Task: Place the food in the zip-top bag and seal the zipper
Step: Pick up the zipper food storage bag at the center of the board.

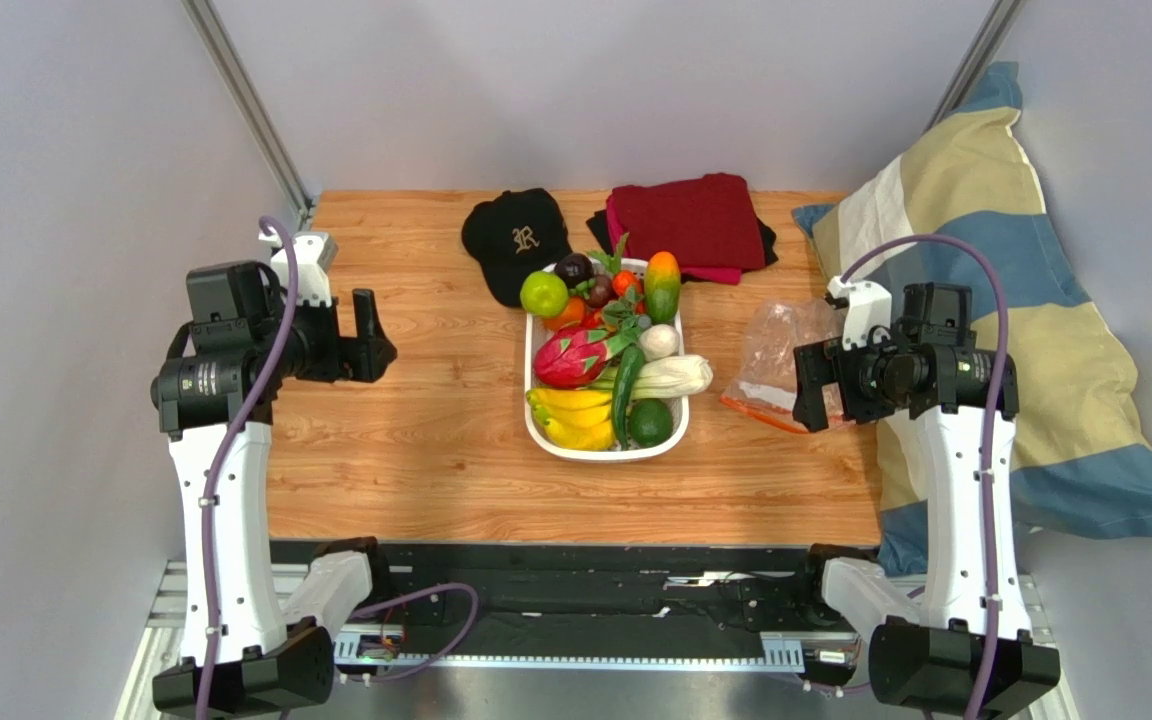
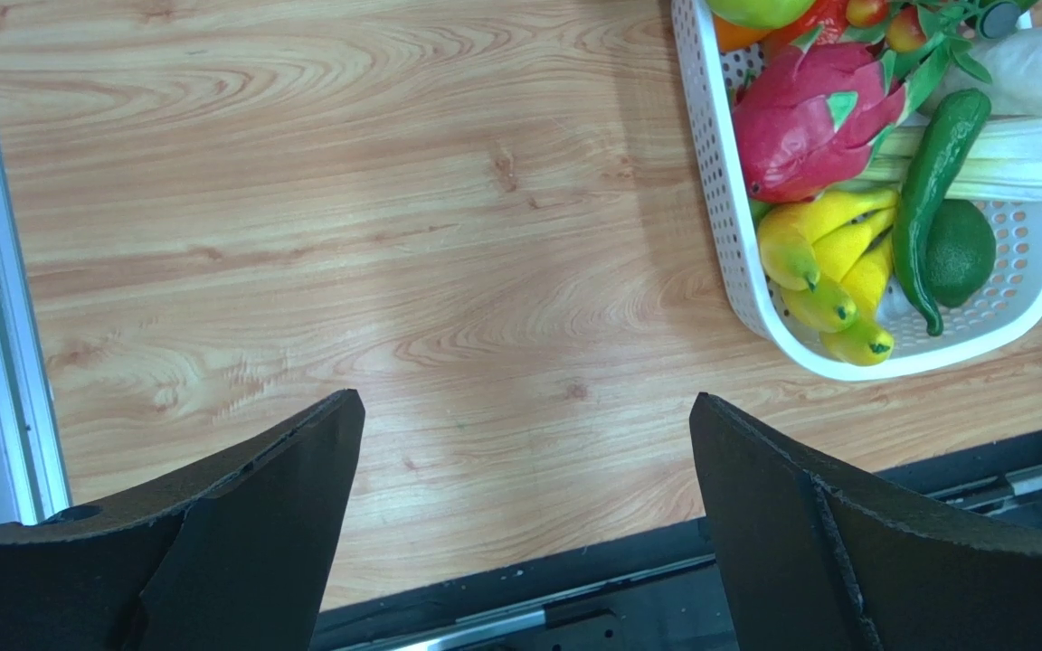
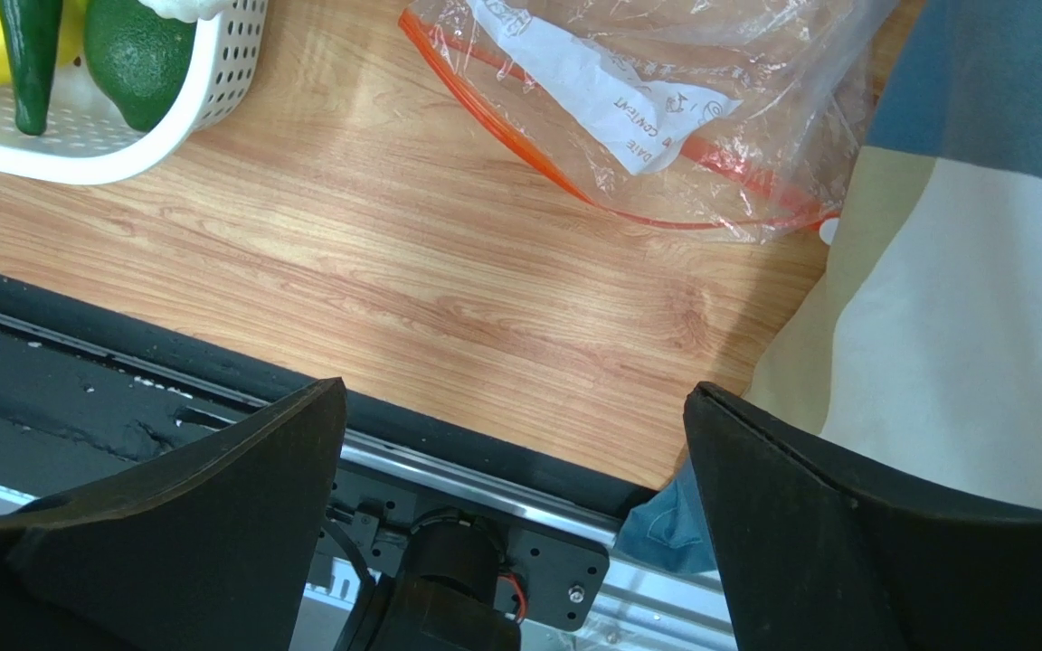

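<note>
Standing between grey walls [image 1: 71,150], wooden table [image 1: 417,450], striped pillow [image 1: 1048,345] beside zip-top bag [image 1: 767,360]

We find the left arm [image 1: 229,510] and right arm [image 1: 958,495] white-linked with black joints. Purple cables [image 1: 208,555] run along each; the fingers [image 2: 255,529] are matte black.

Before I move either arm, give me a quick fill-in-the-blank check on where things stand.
1. The zip-top bag lies on the table, right beside the striped ____.
2. The pink dragon fruit sits inside the white ____.
3. The left gripper and the right gripper are both ____, holding nothing.

Missing words: pillow; basket; open.
</note>
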Available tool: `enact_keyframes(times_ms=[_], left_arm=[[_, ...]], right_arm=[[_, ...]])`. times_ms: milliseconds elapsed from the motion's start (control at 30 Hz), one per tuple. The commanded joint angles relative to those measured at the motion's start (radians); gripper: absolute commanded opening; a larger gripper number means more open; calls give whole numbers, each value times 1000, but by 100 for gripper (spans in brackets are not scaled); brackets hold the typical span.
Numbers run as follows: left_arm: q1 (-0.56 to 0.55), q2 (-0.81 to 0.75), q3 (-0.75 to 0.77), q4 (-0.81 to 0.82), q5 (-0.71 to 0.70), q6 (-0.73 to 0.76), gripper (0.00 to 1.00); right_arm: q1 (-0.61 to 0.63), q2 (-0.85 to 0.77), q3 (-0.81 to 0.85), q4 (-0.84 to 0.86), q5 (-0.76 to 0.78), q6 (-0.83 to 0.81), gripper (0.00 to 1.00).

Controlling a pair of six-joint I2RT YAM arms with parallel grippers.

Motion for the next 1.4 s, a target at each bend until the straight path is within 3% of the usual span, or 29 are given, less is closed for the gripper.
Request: enact_keyframes(times_ms=[0, 400, 1000, 1367], left_arm=[[5, 17, 61, 1, 5, 3, 99], [7, -50, 87, 62, 198, 6, 99], [7, -61, 32, 79, 223, -20, 99], [7, -63, 1, 96, 229, -20, 99]], right_arm=[[2, 23, -41, 66, -19, -91, 100], [81, 138, -172, 230, 64, -278, 100], [174, 303, -343, 545, 124, -358, 99], [237, 460, -337, 749, 244, -352, 93]])
